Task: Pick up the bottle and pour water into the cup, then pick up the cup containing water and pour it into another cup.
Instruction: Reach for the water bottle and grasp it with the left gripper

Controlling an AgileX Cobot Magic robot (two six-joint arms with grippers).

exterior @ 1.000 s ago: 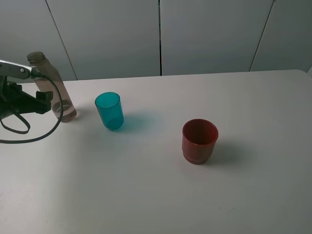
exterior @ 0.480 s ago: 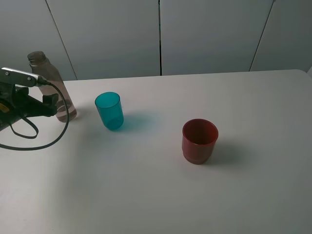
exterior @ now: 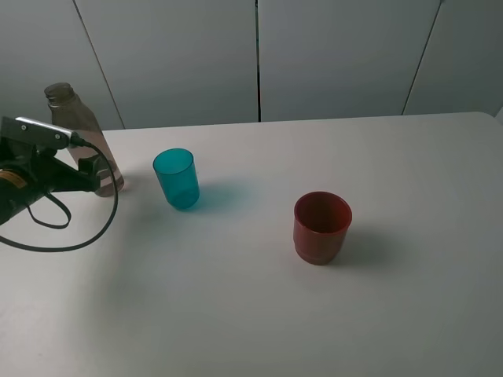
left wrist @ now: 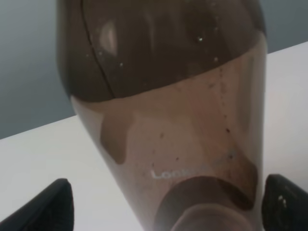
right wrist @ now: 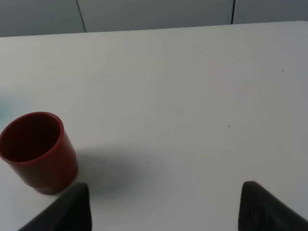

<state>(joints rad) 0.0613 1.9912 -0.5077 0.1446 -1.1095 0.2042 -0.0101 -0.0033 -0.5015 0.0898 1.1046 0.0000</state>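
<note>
Left gripper (left wrist: pixel 166 211) held level, jaws spread wide either side of the bottle (exterior: pixel 76 119)

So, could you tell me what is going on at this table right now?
The left gripper stands open with a finger on either side of the bottle's lower part, not yet closed on it. The bottle is upright on the table. The teal cup and the red cup stand apart, untouched. The right gripper hangs open over bare table beside the red cup. Nothing is being poured yet.
</note>
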